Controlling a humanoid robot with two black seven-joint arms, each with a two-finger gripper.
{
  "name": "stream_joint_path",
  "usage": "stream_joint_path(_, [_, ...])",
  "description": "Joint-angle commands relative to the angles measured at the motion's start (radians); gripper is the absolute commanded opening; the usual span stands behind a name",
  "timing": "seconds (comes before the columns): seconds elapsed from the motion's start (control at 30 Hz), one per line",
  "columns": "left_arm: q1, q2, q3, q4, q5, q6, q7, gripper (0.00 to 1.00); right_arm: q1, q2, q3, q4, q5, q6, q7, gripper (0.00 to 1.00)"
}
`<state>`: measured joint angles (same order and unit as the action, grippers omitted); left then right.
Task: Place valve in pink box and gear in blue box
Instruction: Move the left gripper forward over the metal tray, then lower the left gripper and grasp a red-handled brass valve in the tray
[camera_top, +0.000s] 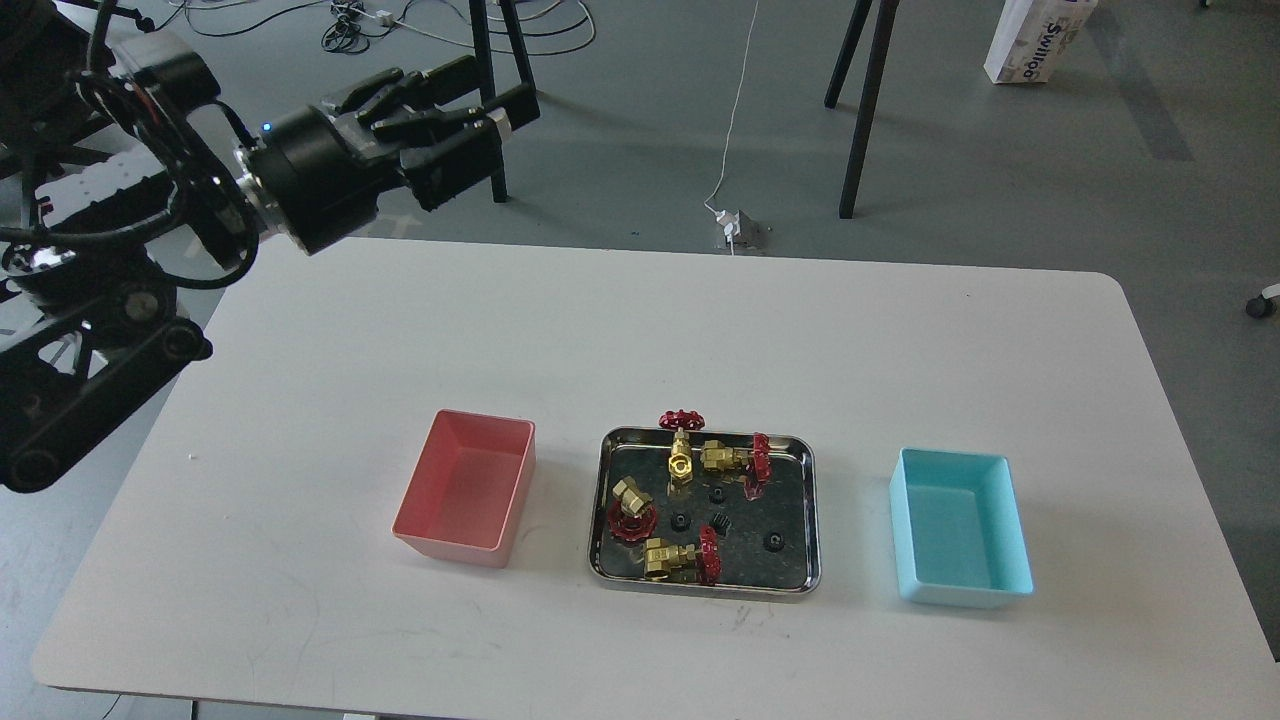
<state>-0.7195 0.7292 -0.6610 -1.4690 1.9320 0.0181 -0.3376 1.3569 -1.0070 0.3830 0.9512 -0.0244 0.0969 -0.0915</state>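
Left tool (500, 95) raised high at upper left, beyond the far edge of the counter (400, 320), fingers apart, nothing held. Well clear of every task item. Right tool not in view.

Step in hand, judged: the very start. Nothing yet picked; pink box (465, 485) and blue box (960, 530) both show bare floors.

Next move, judged: bring the left tool down and right toward the steel tray (705, 580), standing between the two boxes, and close on one valve. Nearest candidate for the pink box: valve (632, 508) at the tray's left side, red handwheel facing down-left. Crowding to be noted: this valve lies near its neighbour (680, 558) at the front, so a narrow approach looks necessary. Risk, judged: glossy tray floor, reflections confusing outlines.

Count:
- Valves: four, all in the tray. One upright at the back rim (681, 440), one on its side at back right (735, 458), plus the two named above.
- Gears: four small black ones apparent on the tray floor — (716, 494), (680, 520), (720, 527), (772, 541). Teeth too small to confirm on most.
- Boxes: two, one pink at left, one blue at right.
- Tray: one.
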Motion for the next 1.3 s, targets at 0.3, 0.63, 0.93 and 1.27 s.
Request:
stream_joint_path(0.3, [0.219,-0.141,0.276,0.105,0.25,0.135,0.154,0.88,0.028,-0.004,-0.007,0.032,-0.032,-0.011,-0.008,0.99])
stream_joint_path(0.63, [0.256,-0.393,0.278,0.248,0.25,0.111,0.196,0.89,0.018,0.001,-0.012,0.028,-0.098,-0.011,-0.008,0.99])
stream_joint_path(0.93, [0.287,-0.421,0.282,0.315,0.25,0.103,0.2,0.89,0.013,0.021,-0.012,0.02,-0.1,-0.014,-0.008,0.99])
stream_joint_path(1.27, [0.311,-0.481,0.282,0.348,0.25,0.102,0.201,0.89,0.021,0.09,-0.012,-0.028,-0.108,-0.016,-0.008,0.99])
